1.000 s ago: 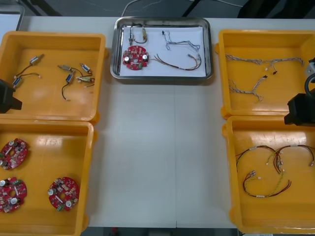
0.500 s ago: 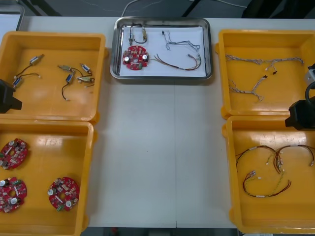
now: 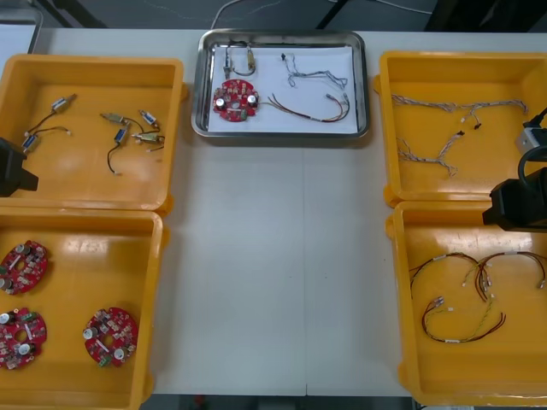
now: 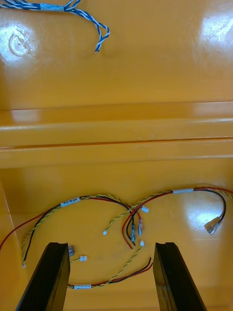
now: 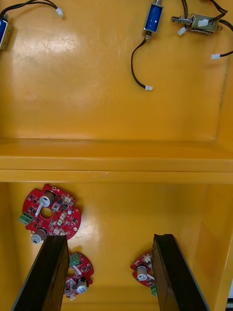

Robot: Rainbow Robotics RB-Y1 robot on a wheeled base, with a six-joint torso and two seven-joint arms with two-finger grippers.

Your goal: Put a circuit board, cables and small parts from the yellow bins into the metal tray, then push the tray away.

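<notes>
Shiny, polished finish on the metal tray (image 3: pixel 282 134), white matt inside; glossy smooth plastic yellow bins (image 3: pixel 85 179); matt pale desk (image 3: pixel 273 273).

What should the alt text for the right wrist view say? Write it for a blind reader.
The right gripper, open and empty, hangs over red and yellow cables lying in a yellow bin. Beyond it, a twisted blue and white cable lies in the next bin.
</notes>
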